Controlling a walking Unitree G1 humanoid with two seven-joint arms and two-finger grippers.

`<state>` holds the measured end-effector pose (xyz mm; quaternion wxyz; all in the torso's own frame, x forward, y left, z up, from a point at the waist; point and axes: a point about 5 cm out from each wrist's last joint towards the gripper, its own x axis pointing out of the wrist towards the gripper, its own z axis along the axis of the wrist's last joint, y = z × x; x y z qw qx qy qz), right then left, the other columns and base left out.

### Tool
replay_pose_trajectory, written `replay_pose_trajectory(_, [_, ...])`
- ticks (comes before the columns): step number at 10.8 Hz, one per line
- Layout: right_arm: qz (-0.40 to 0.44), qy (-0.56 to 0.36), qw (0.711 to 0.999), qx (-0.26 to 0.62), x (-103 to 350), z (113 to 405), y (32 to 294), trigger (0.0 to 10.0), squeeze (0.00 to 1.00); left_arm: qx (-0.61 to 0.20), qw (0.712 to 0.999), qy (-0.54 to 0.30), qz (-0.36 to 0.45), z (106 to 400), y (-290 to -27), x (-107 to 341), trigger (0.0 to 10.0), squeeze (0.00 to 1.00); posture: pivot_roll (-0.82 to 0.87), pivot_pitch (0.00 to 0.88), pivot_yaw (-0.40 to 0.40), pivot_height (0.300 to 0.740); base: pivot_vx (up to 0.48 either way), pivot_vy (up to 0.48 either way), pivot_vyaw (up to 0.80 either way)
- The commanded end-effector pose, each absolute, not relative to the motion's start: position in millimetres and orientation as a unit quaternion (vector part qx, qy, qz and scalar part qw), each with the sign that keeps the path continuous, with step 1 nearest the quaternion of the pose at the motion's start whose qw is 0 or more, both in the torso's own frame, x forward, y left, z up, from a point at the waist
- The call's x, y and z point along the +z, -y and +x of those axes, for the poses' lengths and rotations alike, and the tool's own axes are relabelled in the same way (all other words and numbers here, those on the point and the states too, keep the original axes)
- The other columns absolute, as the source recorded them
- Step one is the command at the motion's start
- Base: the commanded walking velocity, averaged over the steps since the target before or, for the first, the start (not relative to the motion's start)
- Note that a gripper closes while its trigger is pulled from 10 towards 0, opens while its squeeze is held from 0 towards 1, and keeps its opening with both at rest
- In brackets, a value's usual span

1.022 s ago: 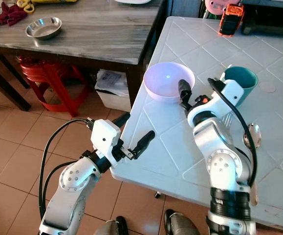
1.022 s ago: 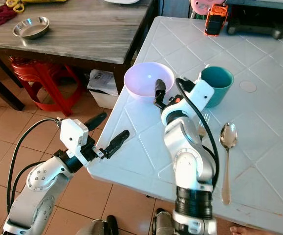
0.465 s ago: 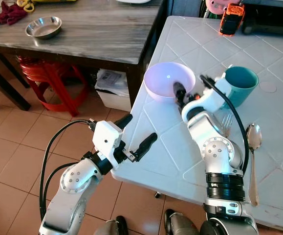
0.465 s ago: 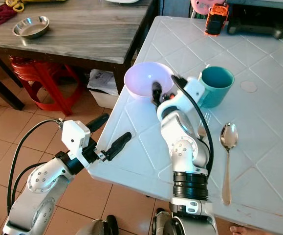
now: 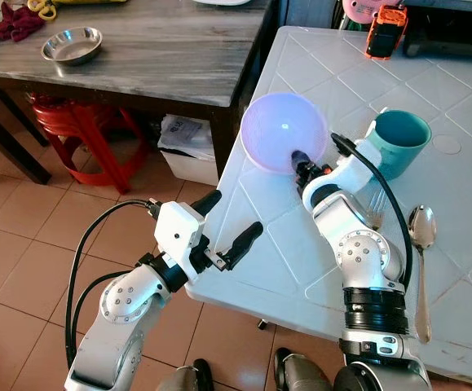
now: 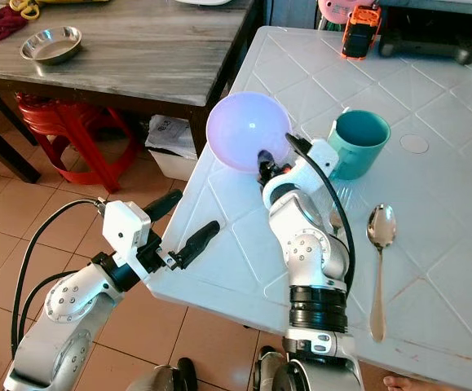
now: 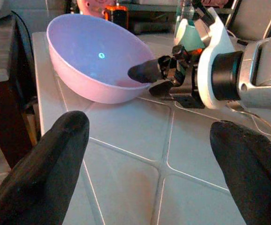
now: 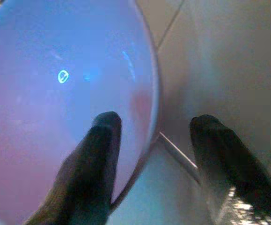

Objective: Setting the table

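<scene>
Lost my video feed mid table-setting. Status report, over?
Right gripper straddles the near rim of the pink bowl, one finger inside; bowl tilted on the white table. Left gripper open, idle off the table edge. Teal cup close beside.
</scene>
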<state>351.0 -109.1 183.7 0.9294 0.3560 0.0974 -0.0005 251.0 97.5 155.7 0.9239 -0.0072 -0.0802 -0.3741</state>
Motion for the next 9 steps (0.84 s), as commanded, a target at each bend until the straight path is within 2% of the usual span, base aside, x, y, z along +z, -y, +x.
replay_pose_trajectory(1, [0.368,-0.11,0.923,0.004,181,351,102,0.0,0.0,-0.376,0.923,0.077,-0.002,248,-99,153,10.0,0.0,-0.15,0.233,0.055,0.74,0.0,0.0,0.0])
replay_pose_trajectory(9, [0.361,-0.109,0.926,-0.018,174,353,116,0.0,0.0,-0.37,0.926,0.08,-0.001,253,-101,144,10.0,0.0,-0.14,0.227,0.052,0.74,0.0,0.0,0.0])
